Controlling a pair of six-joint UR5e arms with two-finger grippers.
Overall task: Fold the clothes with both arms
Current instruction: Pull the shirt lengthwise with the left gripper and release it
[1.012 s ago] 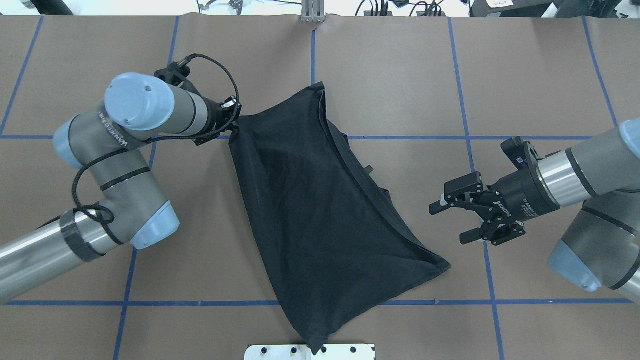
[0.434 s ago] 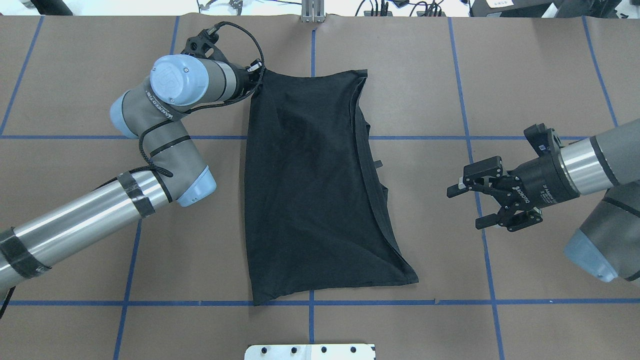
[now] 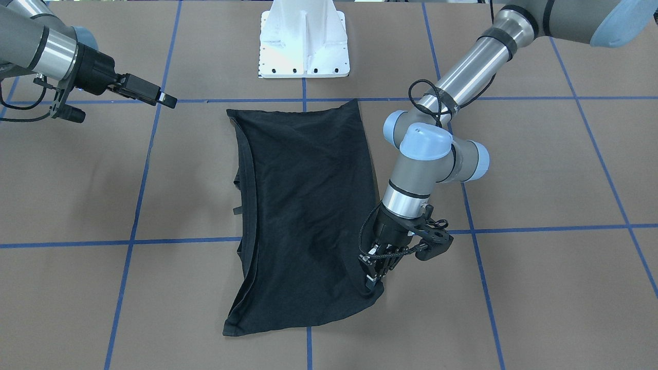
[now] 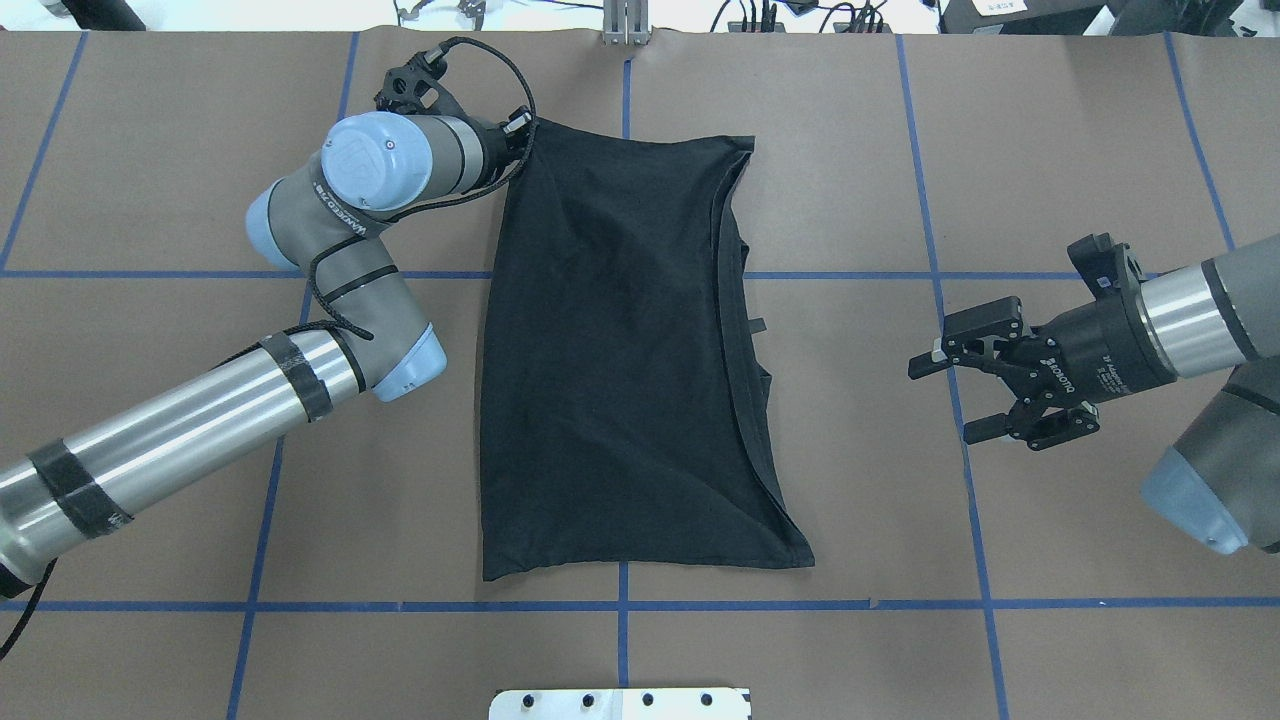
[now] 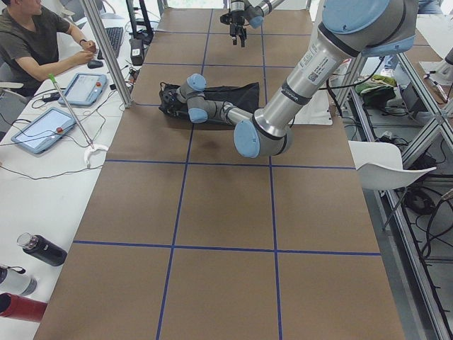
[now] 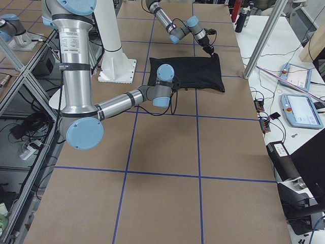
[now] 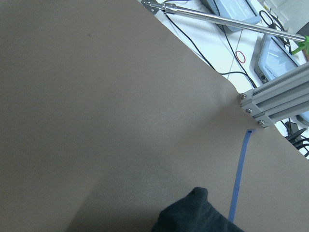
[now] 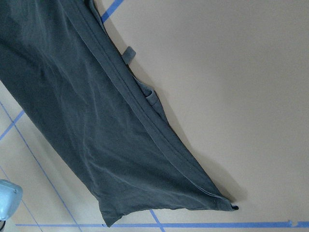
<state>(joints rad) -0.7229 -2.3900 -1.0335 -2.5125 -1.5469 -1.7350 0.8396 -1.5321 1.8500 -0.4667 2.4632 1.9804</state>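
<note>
Left gripper (image 3: 371,280) (image 4: 519,128) was pinched closed on the far-left corner of the black T-shirt (image 4: 610,360) (image 3: 303,205), with the fingers pointing down at the worktop (image 4: 1050,150). That corner sat low, at or just off the surface; which one couldn't be told. The left wrist view showed only a bit of dark fabric (image 7: 193,215) at the bottom edge, beside a blue tape line (image 7: 240,179).

Right gripper (image 4: 942,400) (image 3: 172,101) was spread wide and held nothing. It was well apart from the shirt's right edge and aimed toward it, over a blue tape line.

The T-shirt lay flat mid-worktop between the two arms, folded lengthwise with the plain black side up. It formed a long shape running from near the robot out to the far side. Its stacked hem and layer edges ran along the robot's right side, and a small tab (image 4: 757,325) (image 8: 128,52) stuck out there. The near-right corner (image 4: 800,560) came to a point. The right wrist view looked across that layered edge (image 8: 145,121).

The left arm's elbow joint (image 4: 385,175) and black cable (image 4: 480,70) sat just beside the shirt's left edge, near the gripped corner.

Surroundings:
- The worktop was brown with a blue tape grid.
- The white pedestal base (image 3: 304,41) stood on the robot's side.
- An aluminium post (image 7: 275,99) stood past the far edge.
- A side table beyond held tablets (image 6: 299,76) and cables.
- A seated person (image 5: 35,42) and bottles (image 5: 42,249) showed in the left side view.
</note>
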